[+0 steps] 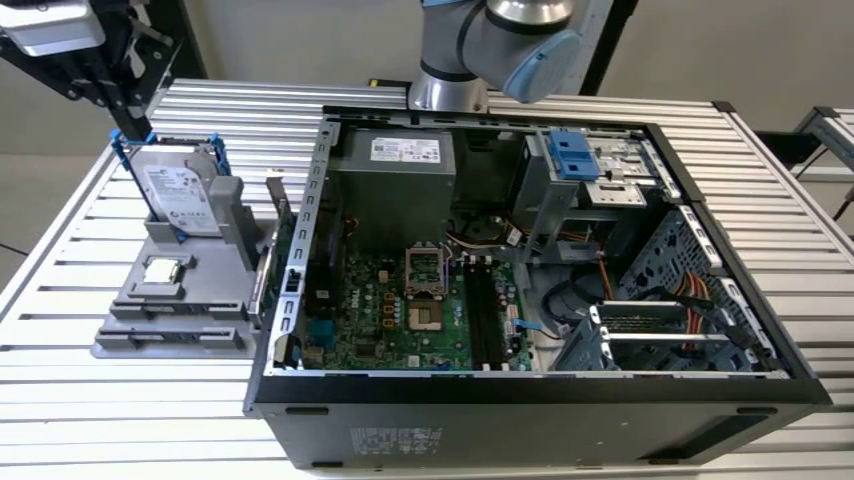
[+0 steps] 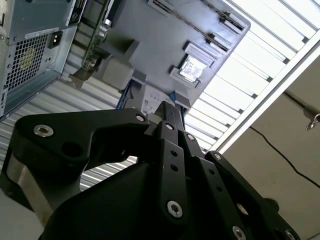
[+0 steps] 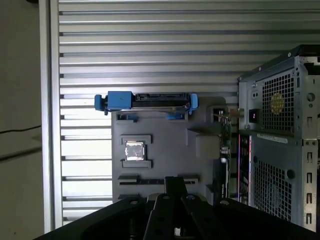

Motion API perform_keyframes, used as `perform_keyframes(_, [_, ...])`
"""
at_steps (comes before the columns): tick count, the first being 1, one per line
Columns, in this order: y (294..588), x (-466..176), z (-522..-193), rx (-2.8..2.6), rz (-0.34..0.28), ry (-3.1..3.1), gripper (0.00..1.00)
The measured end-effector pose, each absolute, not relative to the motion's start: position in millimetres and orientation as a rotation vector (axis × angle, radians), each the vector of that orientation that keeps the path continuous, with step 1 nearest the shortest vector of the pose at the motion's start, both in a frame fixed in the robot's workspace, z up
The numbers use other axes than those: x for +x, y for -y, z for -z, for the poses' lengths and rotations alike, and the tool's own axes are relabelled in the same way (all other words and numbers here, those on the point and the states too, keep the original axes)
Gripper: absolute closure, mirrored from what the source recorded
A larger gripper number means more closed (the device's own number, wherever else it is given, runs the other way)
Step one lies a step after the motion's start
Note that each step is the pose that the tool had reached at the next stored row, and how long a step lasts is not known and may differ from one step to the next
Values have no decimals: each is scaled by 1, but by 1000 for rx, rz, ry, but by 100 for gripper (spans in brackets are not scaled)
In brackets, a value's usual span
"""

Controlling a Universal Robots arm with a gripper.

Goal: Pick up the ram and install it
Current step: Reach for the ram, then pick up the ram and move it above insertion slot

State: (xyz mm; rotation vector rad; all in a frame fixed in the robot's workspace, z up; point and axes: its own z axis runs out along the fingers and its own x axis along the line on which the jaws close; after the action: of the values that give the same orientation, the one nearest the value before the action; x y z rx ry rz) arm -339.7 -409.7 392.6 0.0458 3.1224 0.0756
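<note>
Your gripper (image 2: 169,106), claw closed on nothing, hangs above the grey holder (image 3: 165,131). An expansion card (image 3: 225,134) stands on the holder's edge beside the computer case (image 3: 280,150).

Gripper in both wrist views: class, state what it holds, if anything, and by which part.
Nothing is held: the gripper is shut and empty, hovering over the grey parts tray.

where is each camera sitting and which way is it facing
Exterior view: off the arm, high up, looking down on the slatted table and open computer case; arm and gripper show.
First wrist view: on the arm, looking straight down on the grey parts holder; gripper shows.
Second wrist view: on the arm, looking slantwise along the gripper at that holder.
All three share the holder's small silver chip.
</note>
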Motion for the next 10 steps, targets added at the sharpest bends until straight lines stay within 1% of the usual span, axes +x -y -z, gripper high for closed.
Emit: perform_keyframes(10, [414, -340, -393, 46, -76, -3122, 100])
